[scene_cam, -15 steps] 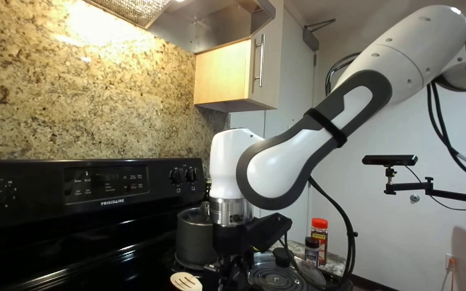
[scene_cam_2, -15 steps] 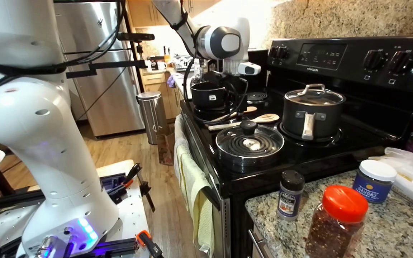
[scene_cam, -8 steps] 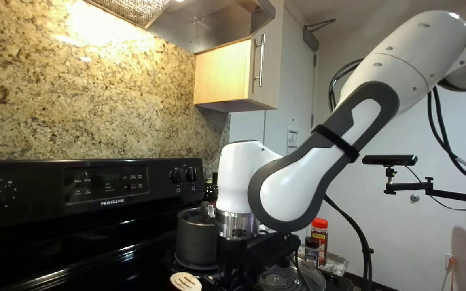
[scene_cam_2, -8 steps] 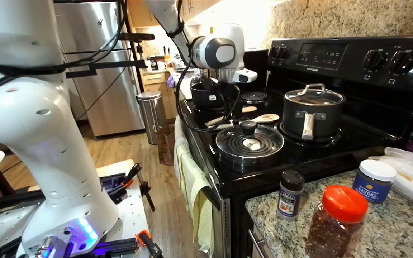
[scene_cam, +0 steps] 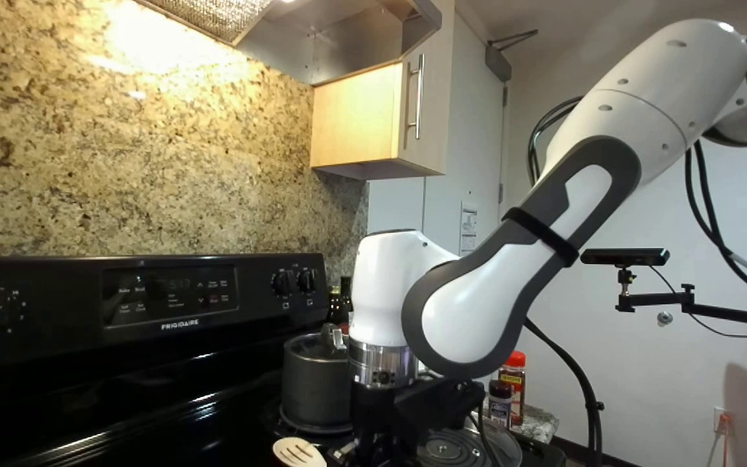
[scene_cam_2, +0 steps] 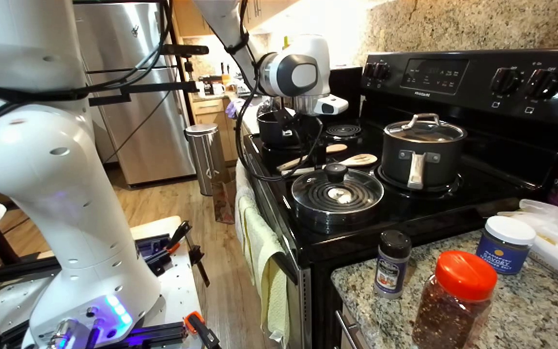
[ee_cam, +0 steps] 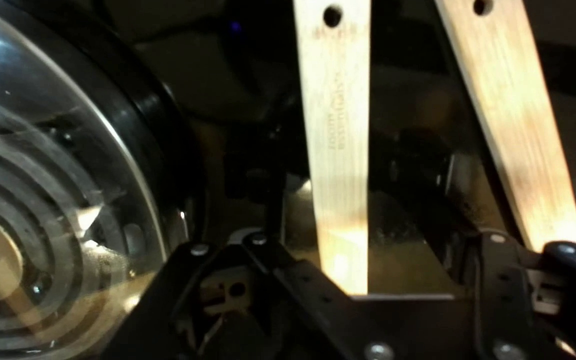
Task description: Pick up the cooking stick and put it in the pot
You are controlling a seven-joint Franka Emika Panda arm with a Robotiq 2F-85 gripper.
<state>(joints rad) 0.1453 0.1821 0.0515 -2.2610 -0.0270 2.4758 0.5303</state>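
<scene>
The cooking stick, a pale tan slotted wooden spoon [scene_cam_2: 360,160], lies flat on the black stove. Its slotted head [scene_cam: 297,452] shows at the bottom of an exterior view. My gripper [ee_cam: 363,225] is open and low over it, with the handle [ee_cam: 338,125] between the spread fingers, nearer the left one; no grip on it shows. In an exterior view the gripper [scene_cam: 377,447] is dark and cut by the lower edge. The pot [scene_cam_2: 424,157], dark grey with tall straight sides, a silver handle and a glass lid on it, stands on a burner; it shows too in an exterior view [scene_cam: 314,389].
A second wooden utensil [ee_cam: 523,125] lies beside the cooking stick, on the wrist view's right; its handle [scene_cam_2: 337,148] shows. A shallow pan with a glass lid [scene_cam_2: 308,194] stands close on the other side. A black pot [scene_cam_2: 270,128] stands farther along. Spice jars [scene_cam_2: 393,271] stand on the counter.
My arm has come down and shifted toward the glass-lidded pan, mostly in the first half second, with only a slight further drop since. The spoons and pots have not moved.
</scene>
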